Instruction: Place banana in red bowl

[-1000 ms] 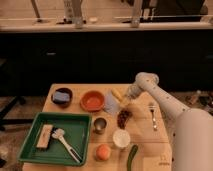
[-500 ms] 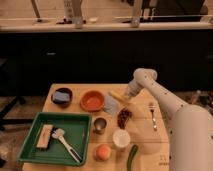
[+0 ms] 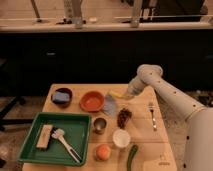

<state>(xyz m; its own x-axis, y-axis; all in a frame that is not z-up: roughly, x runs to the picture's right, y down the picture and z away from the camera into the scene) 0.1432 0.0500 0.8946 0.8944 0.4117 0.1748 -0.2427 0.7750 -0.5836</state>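
The banana (image 3: 116,94) is a small pale-yellow piece at the back of the wooden table (image 3: 165,145), just right of the red bowl (image 3: 92,101). The red bowl is round and shallow, and I see nothing inside it. My gripper (image 3: 128,94) reaches down from the right at the end of the white arm, and its tip is right at the banana's right end. I cannot tell whether it touches or holds the banana. The banana is outside the bowl, close to its right rim.
A pale crumpled piece (image 3: 109,105) lies just below the banana, with a dark red item (image 3: 124,117) beside it. Also here are a fork (image 3: 152,115), a metal cup (image 3: 99,125), a white cup (image 3: 120,138), an orange fruit (image 3: 103,152), a green cucumber piece (image 3: 132,156), a dark bowl with blue contents (image 3: 62,96) and a green tray (image 3: 30,135) with tools.
The arm's upper joint has moved up and slightly right, and the gripper has closed in on the banana's right end. The banana has turned and shifted a little, and the bowl stays where it was.
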